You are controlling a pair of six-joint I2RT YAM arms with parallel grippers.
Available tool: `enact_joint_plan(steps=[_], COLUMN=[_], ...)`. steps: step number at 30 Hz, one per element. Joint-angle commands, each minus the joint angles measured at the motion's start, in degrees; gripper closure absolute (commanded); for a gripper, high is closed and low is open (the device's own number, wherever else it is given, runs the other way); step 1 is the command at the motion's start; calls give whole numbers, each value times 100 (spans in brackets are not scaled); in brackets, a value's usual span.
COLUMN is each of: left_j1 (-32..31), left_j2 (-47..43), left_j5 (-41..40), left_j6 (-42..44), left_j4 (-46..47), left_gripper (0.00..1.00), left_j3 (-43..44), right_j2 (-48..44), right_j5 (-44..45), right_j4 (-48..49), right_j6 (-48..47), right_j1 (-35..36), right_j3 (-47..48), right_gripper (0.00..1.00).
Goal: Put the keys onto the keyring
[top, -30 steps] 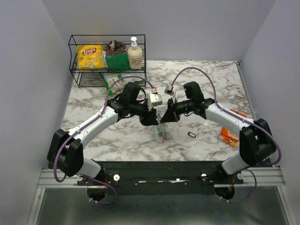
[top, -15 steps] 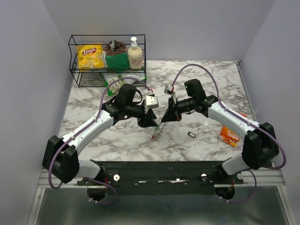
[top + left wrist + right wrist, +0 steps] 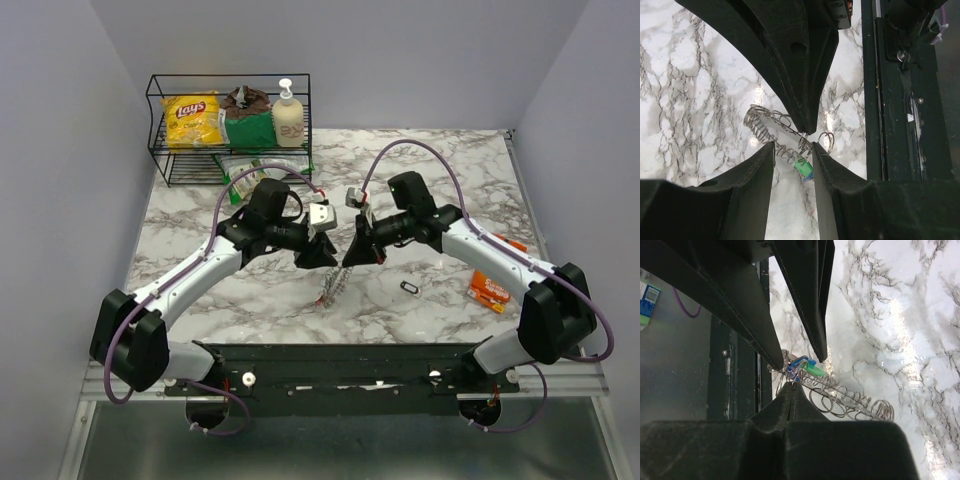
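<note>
The keyring [image 3: 766, 125] [image 3: 329, 286] is a springy tangle of wire coil and rings, and hangs just above the marble between both arms. A green key [image 3: 802, 163] and a blue key [image 3: 801, 362] dangle from it, bunched together. My right gripper [image 3: 792, 384] is shut on a wire loop of the keyring right beside the keys. My left gripper [image 3: 793, 149] faces it with its jaws partly apart. The coil and the keys lie in that gap, and the wire brushes the left fingertips [image 3: 776, 358]. In the top view the grippers meet tip to tip [image 3: 336, 254].
A small black loop [image 3: 410, 287] lies on the marble to the right, with a flat orange packet [image 3: 490, 290] beyond it. A wire rack [image 3: 228, 125] with chips, a bag and a soap bottle stands at the back left. The black front rail [image 3: 895, 100] runs close by.
Both grippers have risen slightly, still tip to tip. The hanging coil has swung left. My left jaws have narrowed a little around it.
</note>
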Motion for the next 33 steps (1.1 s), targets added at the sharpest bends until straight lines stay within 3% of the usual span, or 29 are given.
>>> enact_joint_plan(steps=[1, 11, 27, 33], left_j1=[34, 34, -106, -168], left_j2=[114, 210, 545, 571], left_j5=[264, 263, 369, 413], left_j6=[-32, -269, -129, 12], left_j4=[43, 227, -115, -256], left_gripper=[61, 71, 73, 66], left_j3=[158, 185, 413, 449], right_j2=[-204, -204, -187, -143], right_j5=[-121, -86, 2, 11], right_j4=[-64, -143, -161, -152], right_j6=[-91, -100, -56, -38], right_j1=[44, 53, 53, 53], right_j3=[199, 252, 305, 322], right_gripper=[99, 100, 100, 99])
